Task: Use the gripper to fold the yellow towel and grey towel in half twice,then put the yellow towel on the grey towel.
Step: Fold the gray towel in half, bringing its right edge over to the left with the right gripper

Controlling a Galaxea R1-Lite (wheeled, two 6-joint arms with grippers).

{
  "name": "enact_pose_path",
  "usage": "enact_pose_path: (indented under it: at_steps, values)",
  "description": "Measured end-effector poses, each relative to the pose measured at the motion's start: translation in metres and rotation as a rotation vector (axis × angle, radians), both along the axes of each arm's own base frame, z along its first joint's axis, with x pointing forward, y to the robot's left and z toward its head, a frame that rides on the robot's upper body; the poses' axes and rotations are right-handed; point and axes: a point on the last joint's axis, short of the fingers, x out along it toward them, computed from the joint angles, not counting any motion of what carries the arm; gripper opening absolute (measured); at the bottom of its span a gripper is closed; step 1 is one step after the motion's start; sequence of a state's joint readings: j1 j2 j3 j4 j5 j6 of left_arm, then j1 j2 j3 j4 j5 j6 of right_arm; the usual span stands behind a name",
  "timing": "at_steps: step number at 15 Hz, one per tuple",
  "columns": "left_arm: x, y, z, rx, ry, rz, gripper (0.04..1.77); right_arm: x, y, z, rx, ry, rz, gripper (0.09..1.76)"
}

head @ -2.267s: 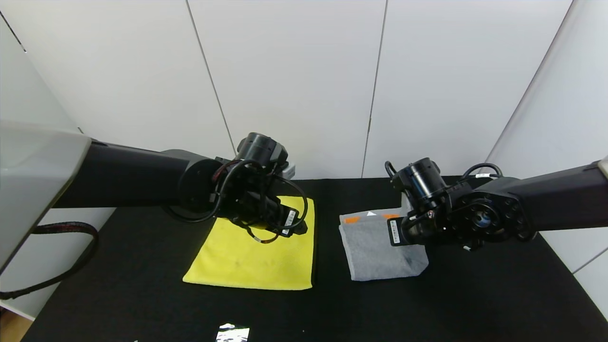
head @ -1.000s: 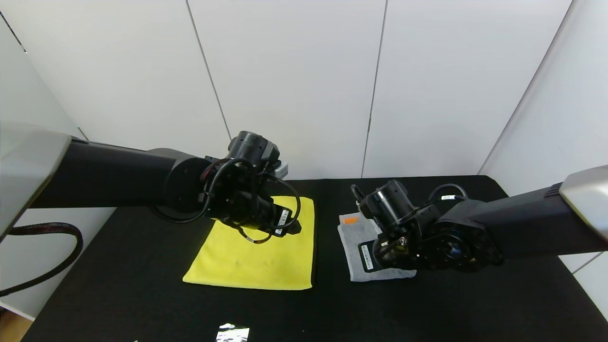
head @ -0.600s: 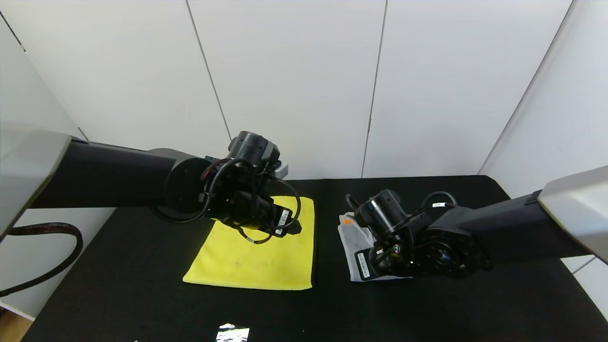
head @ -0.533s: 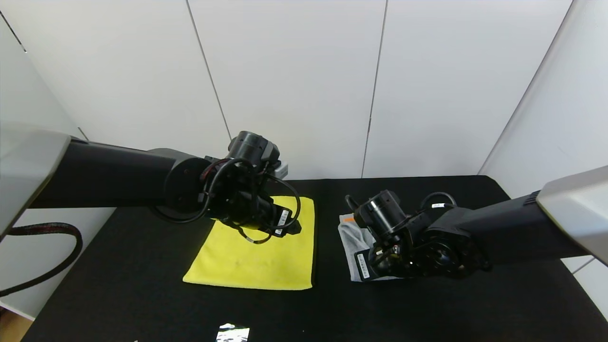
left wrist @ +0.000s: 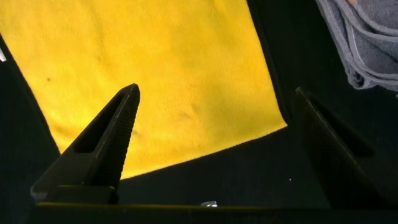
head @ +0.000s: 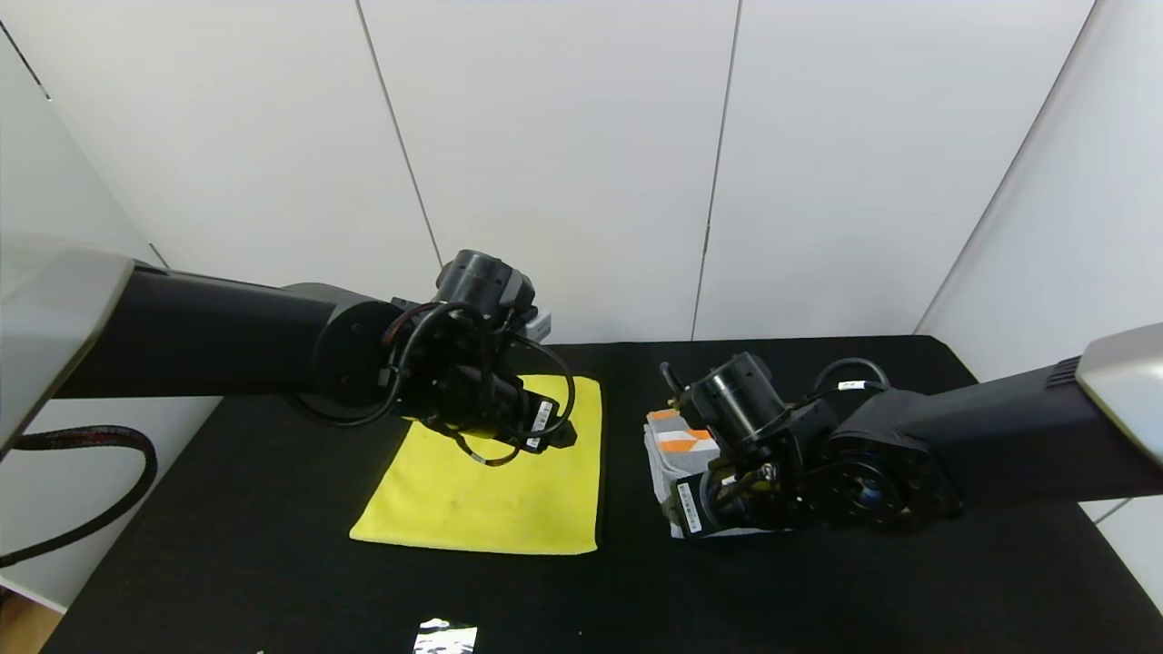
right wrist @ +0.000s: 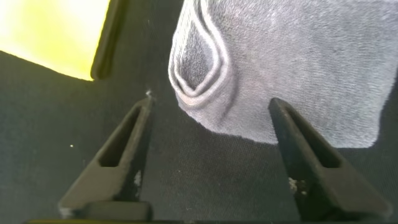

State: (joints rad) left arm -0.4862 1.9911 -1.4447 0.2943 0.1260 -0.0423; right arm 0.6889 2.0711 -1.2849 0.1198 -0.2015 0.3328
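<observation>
A black surface [head: 273, 545] carries two towels side by side; the yellow towel [head: 495, 495] lies flat on the robot's left, the grey towel [head: 677, 454] lies folded into a thick bundle on the right, its orange-and-white band showing at the far end; a strip of bare surface keeps the two apart.

The right gripper [right wrist: 211, 140] hangs low over the near left corner of the grey towel; its two fingers [right wrist: 118, 155] stand well apart and hold nothing; the rounded stack of folded layers lies just beyond the gap between them, and whether the tips touch the cloth cannot be told.

The left gripper [left wrist: 217, 124] hovers above the yellow towel, near its far right part; its fingers [left wrist: 106, 143] are spread wide and empty, one over the yellow cloth, the other over bare surface beside the towel's edge; an edge of the grey towel shows in the corner of that wrist view.
</observation>
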Motion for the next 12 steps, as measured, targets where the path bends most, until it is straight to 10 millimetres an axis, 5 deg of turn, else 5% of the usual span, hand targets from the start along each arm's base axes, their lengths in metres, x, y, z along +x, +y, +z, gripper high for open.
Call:
enact_pose_path:
  at_steps: [12]
  values:
    - [-0.001,0.0,-0.001,0.003,0.005,-0.001,1.72,0.01,-0.021,0.009,-0.032,-0.038,-0.109,1.63]
